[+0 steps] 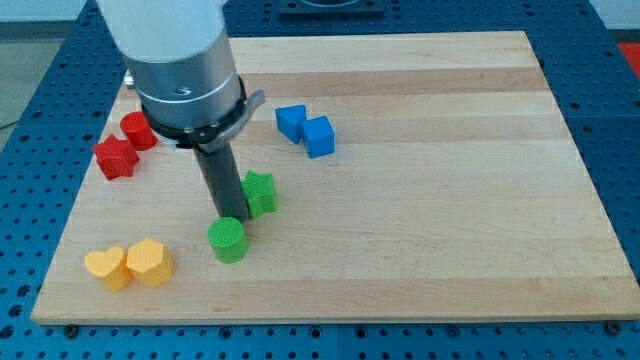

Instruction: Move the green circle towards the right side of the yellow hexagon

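The green circle [228, 240] is a short green cylinder lying low on the wooden board [450, 200], left of centre. My tip [226, 217] stands right at its upper edge, touching or nearly touching it. Two yellow blocks lie at the view's bottom left: a heart-like one [105, 267] on the left and a hexagonal one [149, 262] beside it, touching. The hexagon is the right one. The green circle sits to the right of them, a short gap away.
A green star-like block [259, 192] sits just right of the rod. Two blue blocks [291, 121] [319, 136] lie touching above it. A red cylinder [137, 130] and a red star-like block [115, 157] lie at the left edge.
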### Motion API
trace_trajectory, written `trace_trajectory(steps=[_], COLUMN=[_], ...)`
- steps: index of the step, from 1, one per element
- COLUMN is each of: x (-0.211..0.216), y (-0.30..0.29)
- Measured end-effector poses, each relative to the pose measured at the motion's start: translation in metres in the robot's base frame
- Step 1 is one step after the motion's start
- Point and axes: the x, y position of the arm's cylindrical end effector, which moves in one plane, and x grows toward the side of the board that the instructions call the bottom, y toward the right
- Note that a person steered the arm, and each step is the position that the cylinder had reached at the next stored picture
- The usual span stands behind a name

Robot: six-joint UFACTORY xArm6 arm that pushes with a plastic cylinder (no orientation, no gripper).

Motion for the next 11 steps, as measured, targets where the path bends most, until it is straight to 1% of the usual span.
trace_trajectory(steps=[1,2,3,4,5,6,7,8,10,11], x=[0.000,0.000,0.017,0.039,0.045,0.015,0.000,0.005,0.025,0.024], y=[0.011,0.047,0.053,0.018,0.004,0.014,-0.004,-0.023,-0.023,-0.022])
